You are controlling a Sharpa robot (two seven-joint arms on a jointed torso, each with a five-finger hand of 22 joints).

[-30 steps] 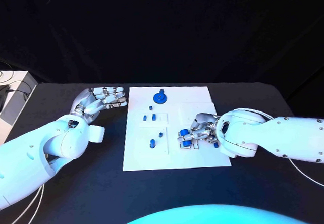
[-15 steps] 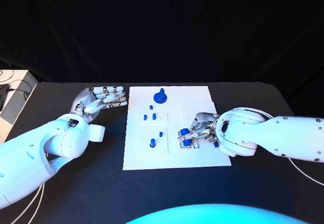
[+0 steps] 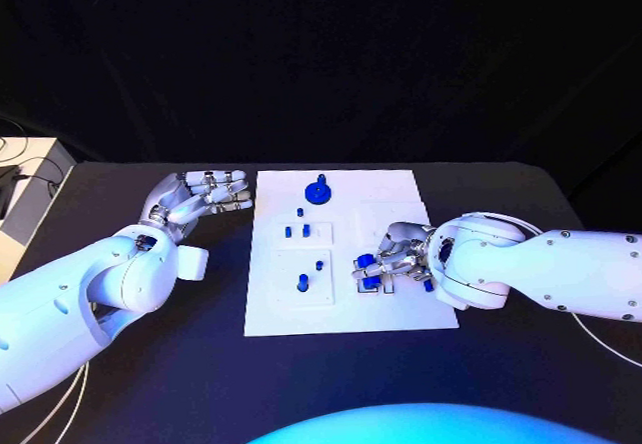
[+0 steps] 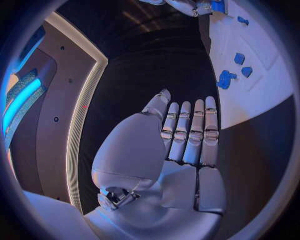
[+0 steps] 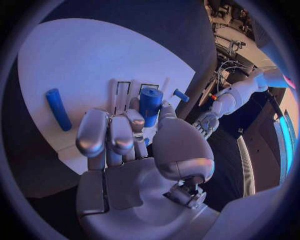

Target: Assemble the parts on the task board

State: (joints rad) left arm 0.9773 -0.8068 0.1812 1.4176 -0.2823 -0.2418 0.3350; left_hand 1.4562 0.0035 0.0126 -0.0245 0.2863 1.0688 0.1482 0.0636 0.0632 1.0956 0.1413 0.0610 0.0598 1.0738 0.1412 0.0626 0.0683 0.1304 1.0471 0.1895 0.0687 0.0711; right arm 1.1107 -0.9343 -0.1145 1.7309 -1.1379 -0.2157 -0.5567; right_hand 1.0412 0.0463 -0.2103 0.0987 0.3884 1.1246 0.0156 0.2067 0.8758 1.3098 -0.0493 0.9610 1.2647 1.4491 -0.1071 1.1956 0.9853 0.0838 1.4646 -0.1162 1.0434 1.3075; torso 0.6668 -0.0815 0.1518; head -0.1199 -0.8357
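Overhead, the white task board (image 3: 349, 266) lies in the middle of the black table (image 3: 156, 371). The left hand (image 3: 193, 199) hangs above the table just off the board's far-left corner, fingers curled slightly and side by side, holding nothing. The right hand (image 3: 392, 263) sits over the board's right half, its fingers gathered around a blue cylinder part (image 3: 364, 262). A round blue knob part (image 3: 318, 192) stands near the far edge, and small blue pegs (image 3: 303, 281) sit in the board's middle.

From the left wrist, the left hand (image 4: 181, 145) shows its fingers straight and pressed together, empty, above the dark table, with the board (image 4: 262, 95) well apart from it.

From the right wrist, the right hand (image 5: 125, 145) pinches the upright blue cylinder part (image 5: 150, 106) between thumb and fingers, over slots in the board (image 5: 81, 60). A loose blue rod (image 5: 57, 109) lies flat on the board nearby.
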